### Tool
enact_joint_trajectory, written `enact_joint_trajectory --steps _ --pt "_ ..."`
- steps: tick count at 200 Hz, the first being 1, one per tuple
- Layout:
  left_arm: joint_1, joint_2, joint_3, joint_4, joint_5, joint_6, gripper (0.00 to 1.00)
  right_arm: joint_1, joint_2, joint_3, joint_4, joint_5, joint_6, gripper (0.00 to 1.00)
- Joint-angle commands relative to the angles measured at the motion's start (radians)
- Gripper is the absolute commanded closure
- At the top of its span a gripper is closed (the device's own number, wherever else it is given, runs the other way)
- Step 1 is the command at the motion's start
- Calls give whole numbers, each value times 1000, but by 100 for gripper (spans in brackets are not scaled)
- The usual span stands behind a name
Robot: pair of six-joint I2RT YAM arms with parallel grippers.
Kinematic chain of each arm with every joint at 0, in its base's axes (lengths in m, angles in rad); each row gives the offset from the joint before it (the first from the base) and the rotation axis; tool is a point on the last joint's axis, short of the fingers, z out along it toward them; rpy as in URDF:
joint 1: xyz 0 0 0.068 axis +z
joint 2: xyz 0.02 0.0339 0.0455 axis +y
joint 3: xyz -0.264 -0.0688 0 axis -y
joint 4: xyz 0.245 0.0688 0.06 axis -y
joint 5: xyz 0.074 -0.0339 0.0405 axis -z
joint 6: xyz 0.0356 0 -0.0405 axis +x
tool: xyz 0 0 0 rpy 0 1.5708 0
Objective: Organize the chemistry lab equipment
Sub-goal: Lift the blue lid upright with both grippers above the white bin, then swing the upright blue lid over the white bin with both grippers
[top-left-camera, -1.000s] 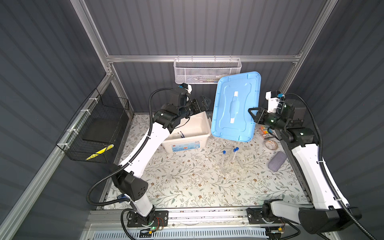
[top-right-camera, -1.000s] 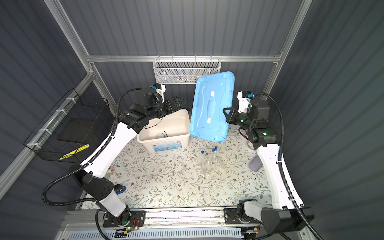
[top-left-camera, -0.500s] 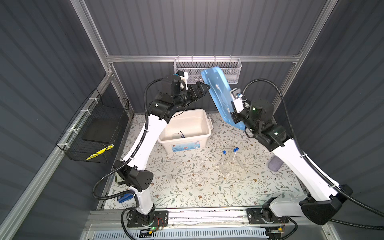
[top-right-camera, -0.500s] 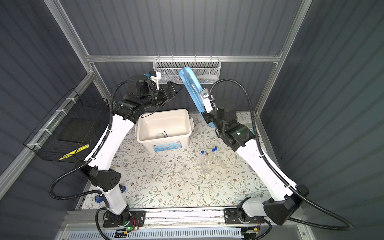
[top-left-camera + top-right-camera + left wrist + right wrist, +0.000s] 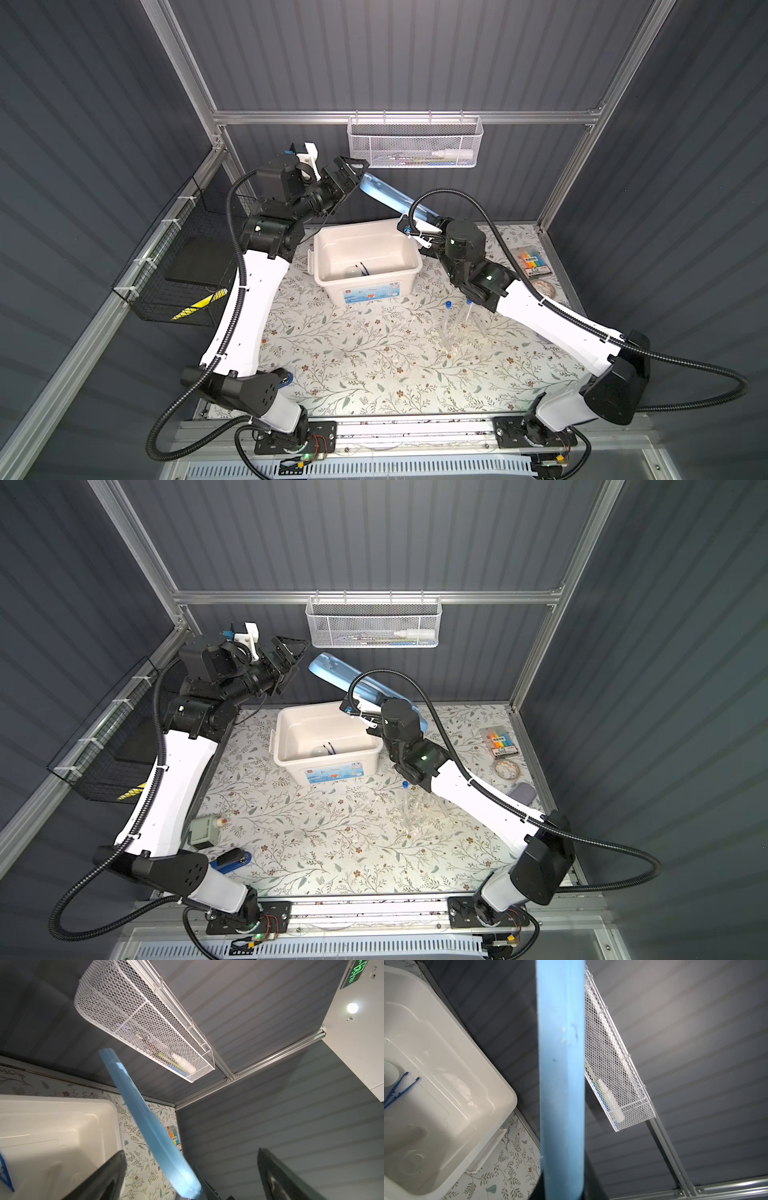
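**A:** The right gripper [image 5: 563, 1185] is clamped on the rim of the blue lid [image 5: 386, 195]. The lid hangs edge-on and tilted in the air over the far side of the white storage bin [image 5: 365, 287].

**B:** And the left gripper [image 5: 300, 656]?

**A:** It's raised just beside the lid's high end with its jaws spread wide and nothing between them. A top view shows a gap between it and the lid.

**B:** What's in the bin?

**A:** Dark blue tweezers [image 5: 398, 1091] lie on the floor, right beside a white dish [image 5: 389, 1073].

**B:** Test tubes?

**A:** Two blue-capped test tubes [image 5: 449, 307] sit in the clear tube rack [image 5: 457, 334]. The rack is on the floral mat [image 5: 353, 357] in front of the bin, next to the right arm. The marker pack [image 5: 534, 266] lies by the right wall.
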Motion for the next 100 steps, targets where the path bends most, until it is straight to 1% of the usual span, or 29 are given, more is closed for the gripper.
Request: enact_joint_trajectory --steps 1,41,65,100 --pt "1 -6 -76 9 52 -34 0 29 21 -9 160 5 -85 98" --pt "23 -93 -261 28 24 -49 0 72 88 -42 313 50 -151 100" --pt "45 -132 -333 45 20 -51 0 89 114 -67 368 39 -186 100" --pt "92 -184 -401 -16 8 -16 0 117 130 -121 420 -14 -206 99"
